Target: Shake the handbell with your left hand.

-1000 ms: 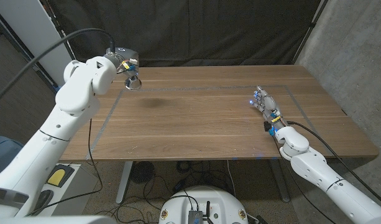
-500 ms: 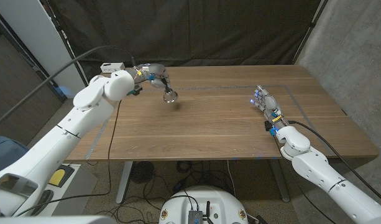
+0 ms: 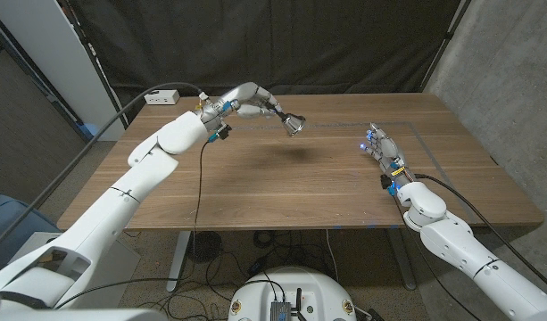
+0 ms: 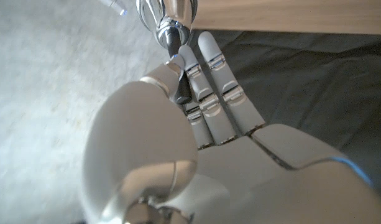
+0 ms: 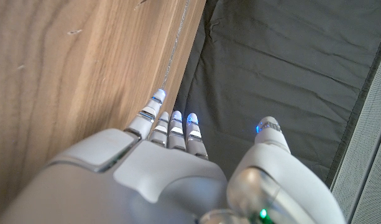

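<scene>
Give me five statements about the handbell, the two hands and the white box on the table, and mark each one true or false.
1. The left hand holds the handbell above the table. True.
2. The handbell stands on the table. False: it is in the air, with its shadow on the wood below.
3. The right hand holds a second bell. False: it holds nothing, fingers extended.
4. A white box sits at the table's far left corner. True.
5. The two hands touch. False: they are far apart.
</scene>
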### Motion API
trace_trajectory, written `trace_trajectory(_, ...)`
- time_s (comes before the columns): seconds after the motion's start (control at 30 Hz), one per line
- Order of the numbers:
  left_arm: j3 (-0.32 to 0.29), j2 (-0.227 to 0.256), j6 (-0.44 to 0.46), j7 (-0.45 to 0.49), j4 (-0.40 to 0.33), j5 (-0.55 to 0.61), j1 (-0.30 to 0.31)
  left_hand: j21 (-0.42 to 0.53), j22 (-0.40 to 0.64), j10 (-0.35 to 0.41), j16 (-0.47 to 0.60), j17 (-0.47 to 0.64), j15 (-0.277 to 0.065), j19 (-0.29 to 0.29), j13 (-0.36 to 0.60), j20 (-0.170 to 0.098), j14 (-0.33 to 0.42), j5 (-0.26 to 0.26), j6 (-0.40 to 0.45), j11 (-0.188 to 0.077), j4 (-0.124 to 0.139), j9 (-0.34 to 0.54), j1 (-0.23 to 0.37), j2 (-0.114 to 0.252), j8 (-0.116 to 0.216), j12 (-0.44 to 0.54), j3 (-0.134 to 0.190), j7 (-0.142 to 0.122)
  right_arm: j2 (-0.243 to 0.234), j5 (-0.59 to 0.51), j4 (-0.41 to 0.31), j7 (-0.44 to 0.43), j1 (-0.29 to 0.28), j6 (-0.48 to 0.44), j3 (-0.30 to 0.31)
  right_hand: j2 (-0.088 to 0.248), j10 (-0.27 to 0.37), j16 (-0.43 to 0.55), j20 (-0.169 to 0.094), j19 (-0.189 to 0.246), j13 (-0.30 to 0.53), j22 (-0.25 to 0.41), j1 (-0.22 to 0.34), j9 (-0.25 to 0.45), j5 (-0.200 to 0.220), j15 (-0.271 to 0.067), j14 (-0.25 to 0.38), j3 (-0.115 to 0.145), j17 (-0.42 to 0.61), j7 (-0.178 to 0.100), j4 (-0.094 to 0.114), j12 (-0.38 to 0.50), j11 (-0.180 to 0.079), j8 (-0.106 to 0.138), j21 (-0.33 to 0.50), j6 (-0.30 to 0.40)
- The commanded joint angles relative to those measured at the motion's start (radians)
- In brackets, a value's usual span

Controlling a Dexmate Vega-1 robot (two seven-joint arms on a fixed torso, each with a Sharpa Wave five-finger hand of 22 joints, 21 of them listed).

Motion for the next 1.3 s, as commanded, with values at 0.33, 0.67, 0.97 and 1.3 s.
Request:
trace_trajectory(0.33, -0.053, 0.138, 0.202, 0.356, -0.233, -0.333, 0.11, 0.009, 0.002, 0.036, 0.009, 0.002, 0.0, -0.003, 0.382, 0.006, 0.003, 0.005, 0.006, 0.0, 0.001, 0.003, 0.023, 0.014, 0.001, 0.002, 0.006, -0.001, 0.004, 0.007, 0.013, 0.01, 0.008, -0.004, -0.003, 0.005, 0.01, 0.004, 0.002, 0.008, 0.003, 0.001, 0.01, 0.003, 0.0, 0.002, 0.008, -0.001, 0.004, 0.002, 0.006, 0.0, 0.001, 0.001, -0.003, 0.007)
trace_trajectory(0.67, -0.041, 0.238, 0.425, 0.378, -0.339, -0.267, 0.095, 0.013, 0.002, 0.041, 0.01, 0.001, 0.002, -0.001, 0.381, 0.007, 0.008, 0.006, 0.008, 0.0, 0.001, 0.005, 0.023, 0.012, 0.001, -0.002, 0.008, 0.002, 0.0, -0.002, 0.013, 0.014, 0.007, 0.008, -0.002, 0.005, 0.012, 0.004, 0.001, 0.009, 0.003, 0.001, 0.01, 0.003, 0.0, 0.003, 0.009, -0.002, 0.004, 0.003, 0.005, 0.001, 0.001, 0.001, -0.003, 0.007)
trace_trajectory(0.97, -0.023, 0.323, 0.61, 0.377, -0.42, -0.221, 0.079, 0.016, 0.002, 0.042, 0.009, -0.002, 0.007, -0.002, 0.381, 0.01, 0.009, 0.008, 0.005, 0.004, 0.002, 0.005, 0.021, 0.011, -0.001, -0.005, 0.009, 0.005, -0.009, -0.006, -0.006, 0.02, 0.004, 0.013, 0.001, 0.005, 0.013, 0.004, 0.002, 0.009, 0.003, 0.001, 0.01, 0.003, 0.0, 0.003, 0.008, -0.002, 0.004, 0.002, 0.006, 0.001, 0.002, 0.0, -0.003, 0.007)
trace_trajectory(1.3, -0.001, 0.406, 0.817, 0.356, -0.516, -0.169, 0.034, 0.019, 0.002, 0.047, 0.01, -0.002, 0.008, -0.003, 0.381, 0.012, 0.01, 0.009, 0.007, 0.004, 0.001, 0.006, 0.022, 0.011, -0.003, -0.007, 0.011, 0.006, -0.006, -0.012, -0.005, 0.028, 0.011, 0.024, -0.001, 0.004, 0.014, 0.004, 0.002, 0.01, 0.003, 0.001, 0.01, 0.003, 0.0, 0.003, 0.01, -0.002, 0.004, 0.003, 0.005, 0.001, 0.003, 0.0, -0.003, 0.008)
